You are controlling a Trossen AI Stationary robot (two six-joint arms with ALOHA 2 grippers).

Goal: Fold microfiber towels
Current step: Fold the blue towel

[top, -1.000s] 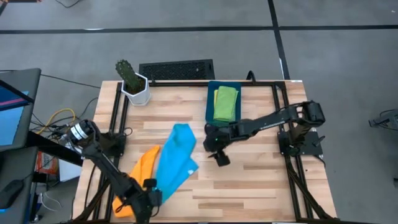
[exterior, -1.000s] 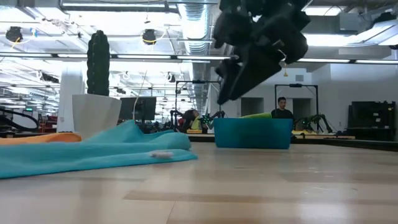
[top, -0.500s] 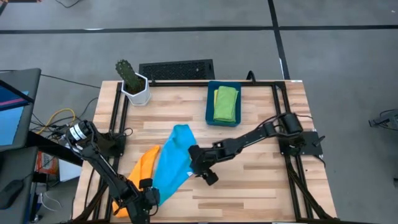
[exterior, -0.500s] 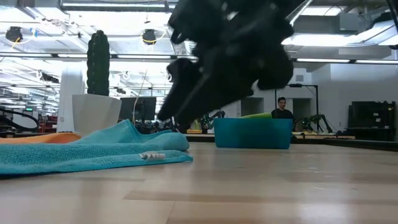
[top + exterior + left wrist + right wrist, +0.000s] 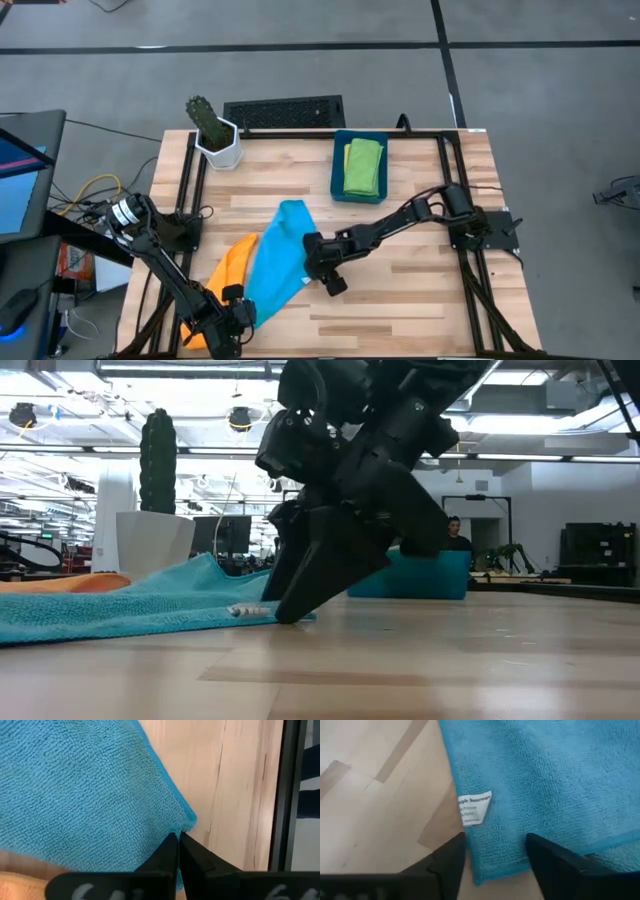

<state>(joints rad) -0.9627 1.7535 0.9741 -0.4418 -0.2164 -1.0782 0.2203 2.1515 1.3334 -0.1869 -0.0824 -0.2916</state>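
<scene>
A light blue towel (image 5: 278, 255) lies stretched out on the wooden table, beside an orange towel (image 5: 226, 272). A green towel (image 5: 362, 166) lies folded in the dark blue bin (image 5: 338, 172). My left gripper (image 5: 237, 318) is shut on the blue towel's near corner. My right gripper (image 5: 495, 857) is open, low over the blue towel's right corner (image 5: 480, 875) beside its white label (image 5: 475, 807), one finger on either side. In the low view its fingertip (image 5: 285, 612) is down at the towel's edge; whether it touches does not show. My left gripper pinches the blue towel's edge (image 5: 186, 826) right at its near corner, between its two shut fingers. The fingers come from above, slanting down. One layer or several, I cannot tell. The rest of the towel lies spread on the table beside the orange towel (image 5: 20, 880).
A cactus in a white pot (image 5: 216, 142) stands at the far left corner. Black frame rails (image 5: 190, 190) run along both table sides. Bare wood (image 5: 400, 290) lies to the right of the towels. A person (image 5: 452, 535) stands in the room behind.
My right gripper has gone from near the bin toward the table's left and near edge and has come down to the blue towel's right corner. My left gripper has stayed shut on the towel's near corner.
</scene>
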